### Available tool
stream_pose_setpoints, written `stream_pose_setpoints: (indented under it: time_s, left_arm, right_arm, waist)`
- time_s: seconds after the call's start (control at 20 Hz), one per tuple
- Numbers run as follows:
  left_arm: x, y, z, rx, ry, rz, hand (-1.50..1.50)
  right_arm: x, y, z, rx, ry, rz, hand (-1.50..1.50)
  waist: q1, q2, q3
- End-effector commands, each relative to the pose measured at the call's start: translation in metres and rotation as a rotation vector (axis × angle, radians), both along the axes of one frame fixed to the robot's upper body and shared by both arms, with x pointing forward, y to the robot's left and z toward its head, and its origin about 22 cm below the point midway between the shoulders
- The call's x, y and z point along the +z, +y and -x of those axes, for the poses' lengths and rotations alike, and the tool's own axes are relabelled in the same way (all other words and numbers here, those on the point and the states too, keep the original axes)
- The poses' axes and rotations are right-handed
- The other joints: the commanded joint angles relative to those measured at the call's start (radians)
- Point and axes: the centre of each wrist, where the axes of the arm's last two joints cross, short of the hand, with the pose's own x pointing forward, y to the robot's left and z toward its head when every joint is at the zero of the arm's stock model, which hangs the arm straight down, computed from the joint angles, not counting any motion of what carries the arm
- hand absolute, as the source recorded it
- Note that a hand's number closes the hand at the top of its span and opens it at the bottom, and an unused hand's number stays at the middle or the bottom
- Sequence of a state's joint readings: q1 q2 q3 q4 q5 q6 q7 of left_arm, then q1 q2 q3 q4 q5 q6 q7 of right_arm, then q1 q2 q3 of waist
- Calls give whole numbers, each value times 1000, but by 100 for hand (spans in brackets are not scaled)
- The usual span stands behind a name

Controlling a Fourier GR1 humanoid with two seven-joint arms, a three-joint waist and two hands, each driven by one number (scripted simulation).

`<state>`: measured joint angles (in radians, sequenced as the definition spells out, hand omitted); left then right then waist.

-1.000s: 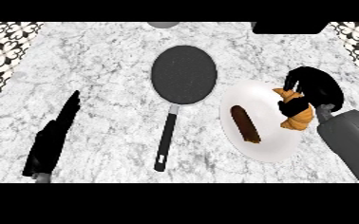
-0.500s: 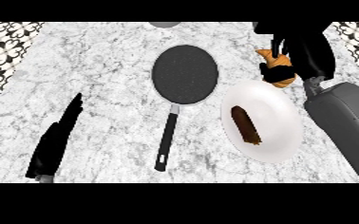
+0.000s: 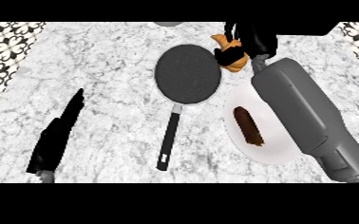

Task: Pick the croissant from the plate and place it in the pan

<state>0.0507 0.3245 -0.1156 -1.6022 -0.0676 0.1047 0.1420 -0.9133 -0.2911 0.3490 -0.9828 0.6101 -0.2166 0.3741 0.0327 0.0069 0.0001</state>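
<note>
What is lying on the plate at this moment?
Only a dark brown stick-shaped item shows on the plate. The croissant is off it, held by the right hand beside the pan. The right forearm hides the plate's right side.

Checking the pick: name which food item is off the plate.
The orange croissant, curled in the right hand beside the pan; the dark brown piece lies on the white plate.

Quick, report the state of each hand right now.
Left hand: open, fingers straight, holding nothing, at the view's lower left.
Right hand: shut on the golden-brown croissant, off the white round plate.
</note>
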Motion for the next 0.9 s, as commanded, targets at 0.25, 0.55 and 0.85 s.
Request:
stream_pose_setpoints:
  time_s: [0.25, 0.55, 0.85]
  left_arm:
    - [-5, -2, -5, -22, -9, 8, 0]
    - [3, -9, -13, -38, -24, -13, 0]
    - [-7, -20, -10, -84, -29, 0, 0]
  right_arm:
    - [-33, 70, -25, 29, 113, -65, 150]
    - [-61, 67, -29, 65, 231, 48, 150]
    - [-82, 60, -24, -4, 490, -270, -150]
  waist:
    - [38, 19, -1]
    - [48, 23, 0]
    - [89, 36, 1]
